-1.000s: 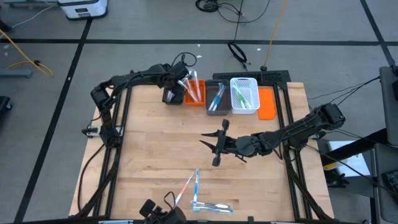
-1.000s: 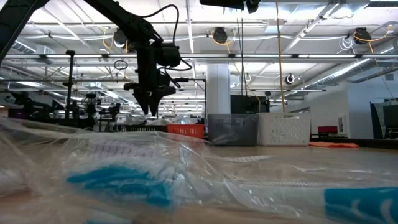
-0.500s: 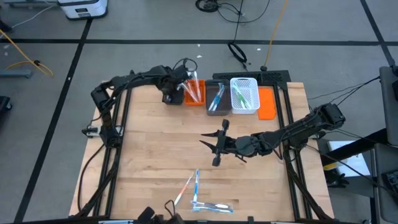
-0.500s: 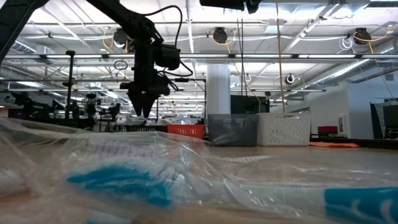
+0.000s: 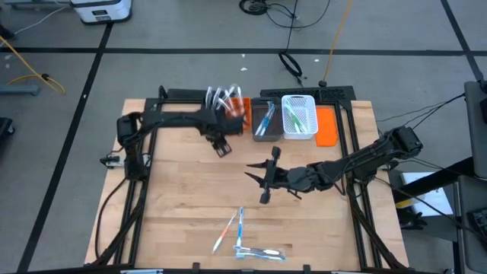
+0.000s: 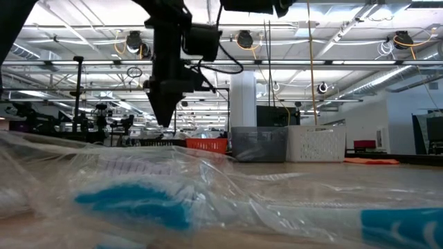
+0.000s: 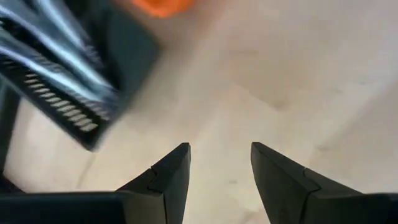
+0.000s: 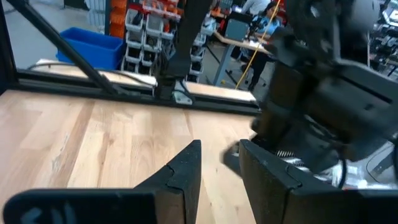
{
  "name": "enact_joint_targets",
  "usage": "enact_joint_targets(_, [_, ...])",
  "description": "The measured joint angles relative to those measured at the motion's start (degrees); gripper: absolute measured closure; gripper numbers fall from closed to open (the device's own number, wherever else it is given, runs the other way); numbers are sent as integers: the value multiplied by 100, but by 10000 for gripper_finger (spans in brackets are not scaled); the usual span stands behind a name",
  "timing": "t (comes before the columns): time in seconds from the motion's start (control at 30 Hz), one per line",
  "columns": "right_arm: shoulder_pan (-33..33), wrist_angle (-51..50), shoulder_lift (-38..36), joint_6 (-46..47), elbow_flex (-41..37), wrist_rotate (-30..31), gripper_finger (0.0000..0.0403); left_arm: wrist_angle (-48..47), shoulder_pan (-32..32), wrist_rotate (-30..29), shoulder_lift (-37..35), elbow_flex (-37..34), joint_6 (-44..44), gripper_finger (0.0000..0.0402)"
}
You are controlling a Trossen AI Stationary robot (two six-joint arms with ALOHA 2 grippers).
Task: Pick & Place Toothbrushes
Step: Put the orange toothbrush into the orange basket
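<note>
Toothbrushes (image 5: 242, 237) lie loose near the front edge of the wooden worktop (image 5: 175, 198), some in clear wrapping. More toothbrushes stand in a row of bins at the back edge: an orange bin (image 5: 240, 109), a grey bin (image 5: 263, 120) and a white bin (image 5: 299, 116). Left tool (image 5: 221, 145) hangs above the bare wood just in front of the orange bin, fingers (image 7: 168, 177) parted with nothing between them. Right tool (image 5: 262, 176) hovers over the middle of the worktop, its fingers (image 8: 183, 168) a little apart and holding nothing.
</note>
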Motion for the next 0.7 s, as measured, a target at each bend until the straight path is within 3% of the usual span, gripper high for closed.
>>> enact_joint_targets(0.2, [0, -98, 0, 103, 0, 1, 303, 8, -1217, -38, 0, 0, -385, 229])
enact_joint_targets(0.4, [24, -90, 2, 232, 2, -152, 303, 4, -2370, -454, 0, 0, -942, 229])
enact_joint_targets(0.7, [-15, 31, -22, 206, -9, -1170, 303, 129, -3396, -618, -13, -231, -1822, 229])
